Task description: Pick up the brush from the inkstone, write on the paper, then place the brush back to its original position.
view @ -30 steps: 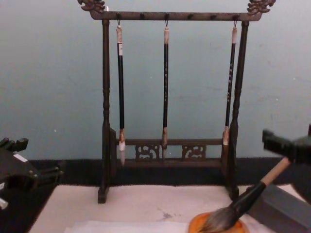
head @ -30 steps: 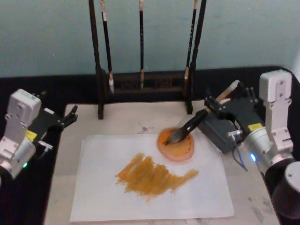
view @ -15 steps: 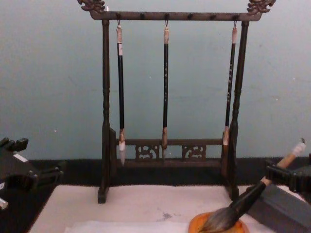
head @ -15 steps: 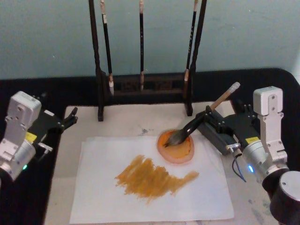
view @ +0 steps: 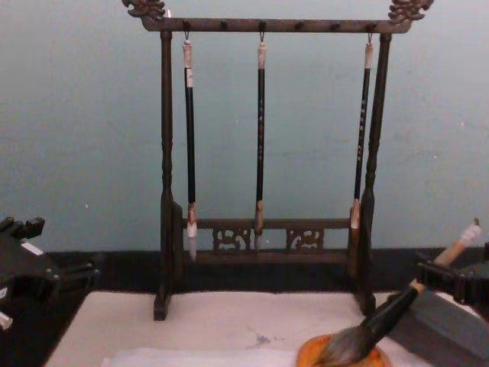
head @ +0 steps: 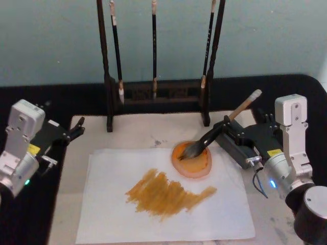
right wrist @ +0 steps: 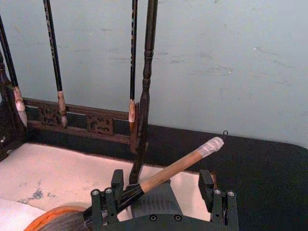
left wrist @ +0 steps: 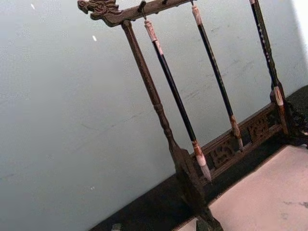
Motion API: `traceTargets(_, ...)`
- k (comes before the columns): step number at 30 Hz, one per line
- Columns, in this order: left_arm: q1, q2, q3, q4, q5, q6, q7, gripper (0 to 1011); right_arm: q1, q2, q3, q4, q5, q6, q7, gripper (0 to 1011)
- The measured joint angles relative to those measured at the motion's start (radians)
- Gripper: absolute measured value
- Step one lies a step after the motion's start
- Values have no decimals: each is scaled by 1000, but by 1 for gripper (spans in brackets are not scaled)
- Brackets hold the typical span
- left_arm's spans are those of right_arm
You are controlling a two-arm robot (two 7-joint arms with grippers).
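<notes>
A: How far along is it?

B: Just starting, I'd judge. The paper (head: 168, 204) at the table's (head: 143, 132) front already carries a broad orange-brown smear across its middle, but the writing is still to come. The brush (head: 217, 131) is still down: its tuft lies in the inkstone (head: 192, 159) on the paper's far right corner, and its handle leans up and away over the grey block (head: 236, 149) toward the table's right edge.

A: And the arms?

B: The right gripper (right wrist: 163, 199) sits just behind the brush, low over the grey block. Its fingers (right wrist: 111, 191) stand apart on either side of the handle and clamp nothing. The left gripper (head: 71, 130) is parked off the table's left edge; its fingers are apart.

A: What's left, then?

B: Gripping the brush, writing with it and putting it back, it seems.

A: Any change from a second ago?

B: Then the right gripper sat higher up the handle, near its whitish end. It has since come down, and the brush rests unheld.
</notes>
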State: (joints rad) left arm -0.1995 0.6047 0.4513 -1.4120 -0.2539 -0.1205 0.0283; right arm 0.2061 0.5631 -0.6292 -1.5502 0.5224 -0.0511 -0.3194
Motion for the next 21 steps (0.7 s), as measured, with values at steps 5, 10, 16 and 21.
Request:
traceTargets(5, 0, 0, 0, 0, 0, 0, 0, 1010, 0, 0, 0, 0, 0, 0, 0, 1000)
traceTargets(10, 0, 0, 0, 0, 0, 0, 0, 1010, 0, 1, -1, -1, 1, -1, 0, 1000)
traceTargets(16, 0, 0, 0, 0, 0, 0, 0, 1010, 0, 1, -1, -2, 2, -1, -1, 1000)
traceTargets(21, 0, 0, 0, 0, 0, 0, 0, 1010, 0, 1, -1, -2, 2, -1, -1, 1000)
